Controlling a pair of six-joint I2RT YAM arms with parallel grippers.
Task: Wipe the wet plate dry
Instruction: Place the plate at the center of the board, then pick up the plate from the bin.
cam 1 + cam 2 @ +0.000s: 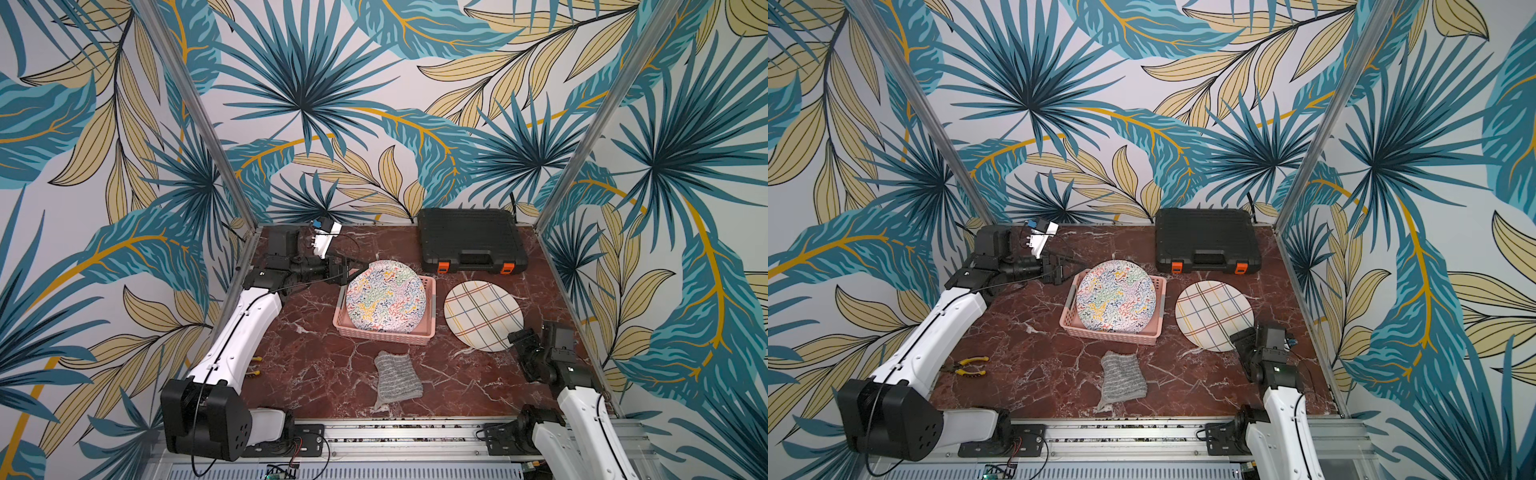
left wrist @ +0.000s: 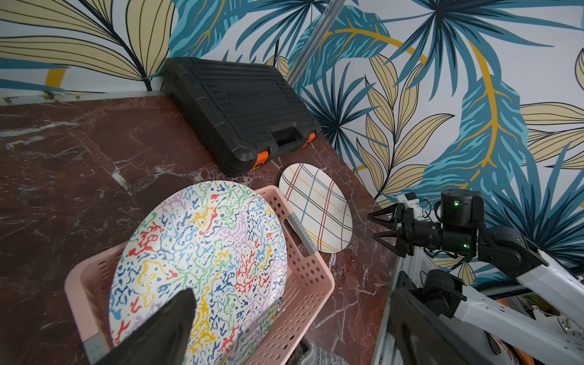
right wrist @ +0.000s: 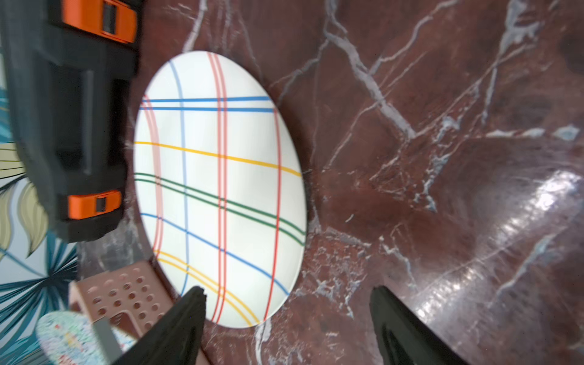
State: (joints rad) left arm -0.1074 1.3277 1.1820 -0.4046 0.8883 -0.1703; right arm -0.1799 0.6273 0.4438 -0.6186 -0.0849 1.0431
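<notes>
Both gaping empty, left gripper (image 1: 353, 268) is hovering while right gripper (image 2: 373, 226) is over the plaid plate.

Open marble (image 1: 316, 374) around cloth (image 1: 397, 380); basket (image 1: 382, 334), toolbox (image 1: 469, 237) crowd far half (plaid plate (image 1: 482, 316) flat beside basket).

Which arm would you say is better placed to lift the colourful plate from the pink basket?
Probably left: the left gripper, open, sits at the colourful plate's rim; the right gripper hovers by the plaid plate.
</notes>
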